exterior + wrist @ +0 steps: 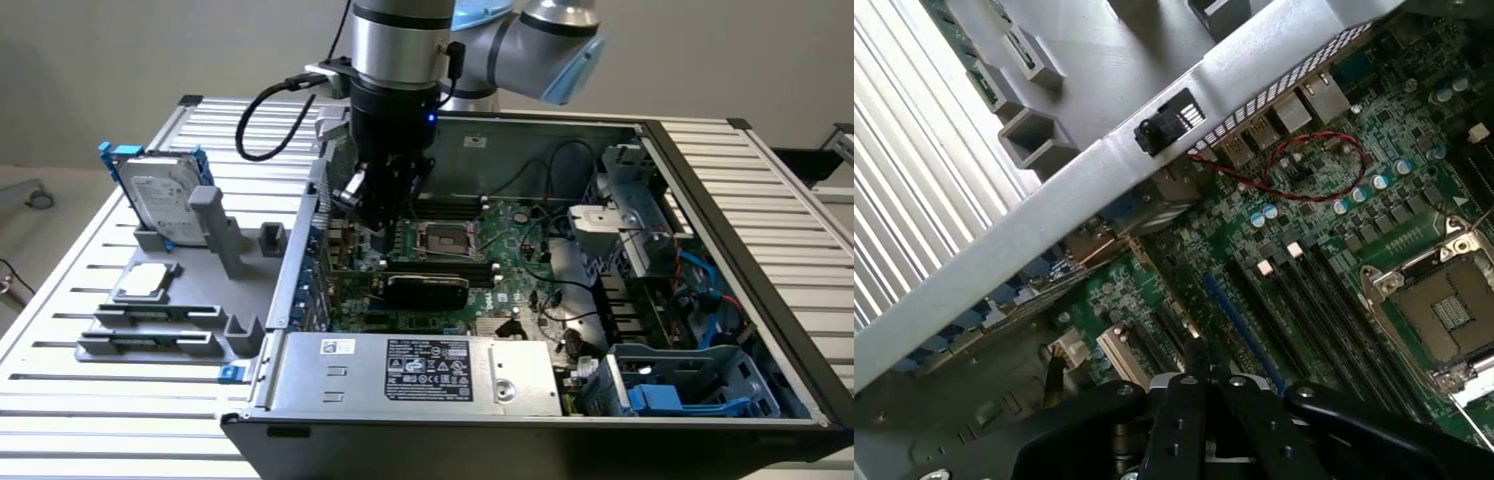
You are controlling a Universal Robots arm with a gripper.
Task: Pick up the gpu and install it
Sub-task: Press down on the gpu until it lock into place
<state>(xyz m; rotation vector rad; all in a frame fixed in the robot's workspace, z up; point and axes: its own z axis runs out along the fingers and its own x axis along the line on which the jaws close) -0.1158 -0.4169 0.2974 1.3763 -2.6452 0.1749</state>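
Note:
The gpu [422, 290] shows its black cooler shroud and lies across the green motherboard [514, 225] inside the open computer case, just in front of the CPU socket [442, 238]. My gripper [379, 238] hangs inside the case above and to the exterior view's left of the gpu, apart from it. In the wrist view my gripper [1197, 362] is shut with its black fingers pressed together and nothing between them. It hovers over the long blue and black slots [1249, 320] beside the CPU socket [1444, 310].
A grey fixture [200, 300] at the exterior view's left holds a hard drive with blue rails [160, 205], a processor chip [147, 282] and memory sticks [150, 316]. The case's rear wall [1104, 190], a red wire loop [1309, 165], the power supply [414, 370] and a drive cage [674, 390] surround the board.

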